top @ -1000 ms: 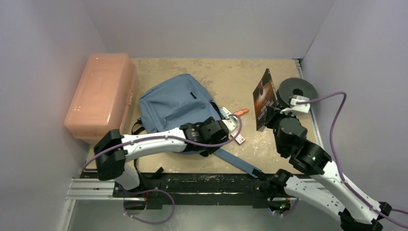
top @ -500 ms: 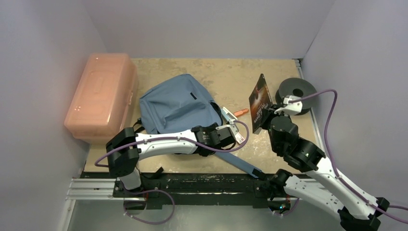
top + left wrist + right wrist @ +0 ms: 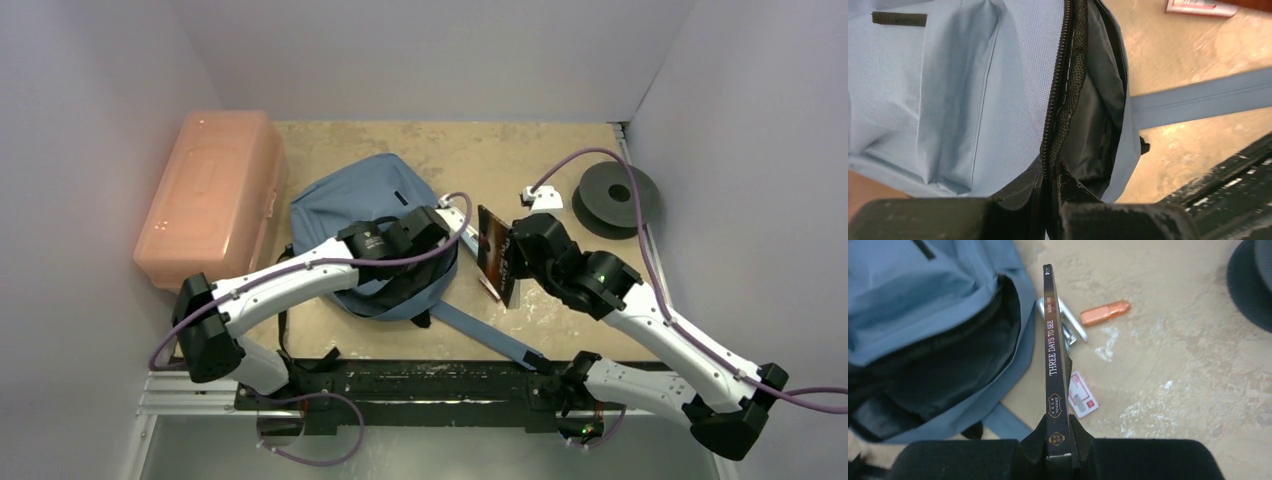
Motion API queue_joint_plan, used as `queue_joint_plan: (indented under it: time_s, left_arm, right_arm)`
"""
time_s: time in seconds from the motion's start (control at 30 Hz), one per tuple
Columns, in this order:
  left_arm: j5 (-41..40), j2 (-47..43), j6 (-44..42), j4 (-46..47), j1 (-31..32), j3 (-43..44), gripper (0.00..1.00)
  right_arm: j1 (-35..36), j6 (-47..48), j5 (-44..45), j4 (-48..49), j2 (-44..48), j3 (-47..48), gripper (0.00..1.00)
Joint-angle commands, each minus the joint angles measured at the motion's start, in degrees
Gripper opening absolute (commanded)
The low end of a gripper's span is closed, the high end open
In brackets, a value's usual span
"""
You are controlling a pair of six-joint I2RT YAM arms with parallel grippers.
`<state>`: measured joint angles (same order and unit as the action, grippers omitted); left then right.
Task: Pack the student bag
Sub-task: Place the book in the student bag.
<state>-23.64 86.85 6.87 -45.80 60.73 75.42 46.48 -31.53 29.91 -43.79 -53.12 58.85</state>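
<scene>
Student bag lies open-mouthed on the table beside the pink box, with both arms at its opening.
The left arm stretches over the bag from the near left, and the left gripper is pressed together on the black zipper edge. The right arm bends in from the near right. The right gripper pinches a book on edge, just beside the opening. An orange pen and a card lie beyond.

Student bag inside dark (contents unkn.)
</scene>
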Motion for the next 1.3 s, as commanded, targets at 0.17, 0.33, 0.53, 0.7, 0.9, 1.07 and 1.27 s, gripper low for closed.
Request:
queue_joint_plan:
  time_s: [0.17,0.33,0.53,0.7,0.9,1.07,1.27]
  left_arm:
    - [7.9,-6.6,5.2,1.1,-7.2,4.7,0.0]
    - [-7.0,-11.0,3.8,3.9,-7.8,4.8,0.0]
    - [-6.1,-18.2,-3.9,15.0,-7.8,0.7,0.0]
    - [-3.1,-20.9,-9.3,18.3,-7.7,0.8,0.0]
    - [0.3,-21.2,-10.8,17.8,-7.7,1.1,0.0]
    - [1.8,-20.4,-10.9,17.9,-7.7,1.6,0.0]
    - [3.2,-19.2,-11.2,16.8,-7.7,2.8,0.0]
  right_arm:
    - [-0.1,0.1,-23.6,-8.1,2.8,4.7,0.0]
    - [-0.1,0.1,-41.4,-5.3,3.0,8.1,0.0]
    - [-0.3,-13.9,-62.1,8.1,-1.9,7.3,0.0]
    - [-5.0,-20.4,-62.6,13.2,-8.4,5.6,0.0]
    - [-15.3,-51.6,-66.1,44.1,-7.0,-15.7,0.0]
    - [-15.2,-64.0,-58.0,64.9,-11.6,-22.5,0.0]
    - [-15.2,-72.0,-53.9,79.6,-15.9,-26.3,0.0]
